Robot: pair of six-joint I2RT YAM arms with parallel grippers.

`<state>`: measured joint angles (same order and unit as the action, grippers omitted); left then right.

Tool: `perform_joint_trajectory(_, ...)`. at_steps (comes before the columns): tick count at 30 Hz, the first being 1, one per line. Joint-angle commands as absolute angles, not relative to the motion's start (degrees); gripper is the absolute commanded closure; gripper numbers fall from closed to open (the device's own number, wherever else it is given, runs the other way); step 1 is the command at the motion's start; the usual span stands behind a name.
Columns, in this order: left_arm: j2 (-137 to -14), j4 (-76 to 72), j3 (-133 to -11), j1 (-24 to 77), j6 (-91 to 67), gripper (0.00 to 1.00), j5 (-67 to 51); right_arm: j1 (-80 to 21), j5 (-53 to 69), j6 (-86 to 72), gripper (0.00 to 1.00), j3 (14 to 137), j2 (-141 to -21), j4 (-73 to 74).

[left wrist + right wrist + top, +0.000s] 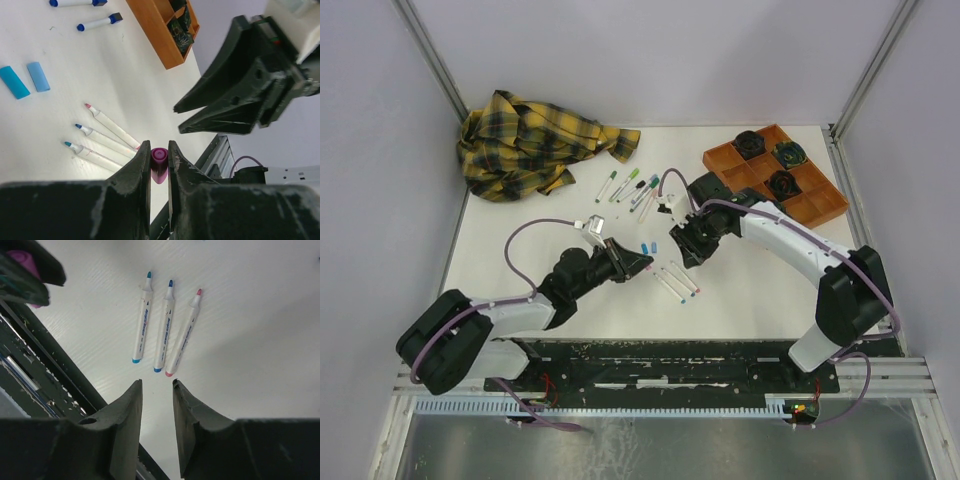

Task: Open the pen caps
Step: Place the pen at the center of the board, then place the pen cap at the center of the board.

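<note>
Left hand (159, 146) clamped on purple cap (159, 167), held clear of worktop (100, 65), likely for setting down. Blue caps (15, 82) lie loose beside uncapped pens (165, 330). Right hand (156, 390) fingers apart, empty, above pens.

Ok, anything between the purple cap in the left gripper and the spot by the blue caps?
Nothing visible. The purple plastic cap in the left gripper has a clear line to the two blue caps; three uncapped white pens and the right gripper sit aside.
</note>
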<state>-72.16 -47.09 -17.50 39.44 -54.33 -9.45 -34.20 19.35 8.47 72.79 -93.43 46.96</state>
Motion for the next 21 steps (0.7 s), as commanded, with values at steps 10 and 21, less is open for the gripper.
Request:
perform_joint_trajectory(10,-79.99,-41.15,-28.21,44.49,-47.55,0.97,-0.61,-29.25,23.99,16.73,0.59,74.28,-84.36,52.02)
perform_joint_trajectory(21,-89.44,-17.9,-44.95,45.8,-43.82,0.97,9.8,-28.13,21.66,16.97,0.58,73.44,-82.47,51.09)
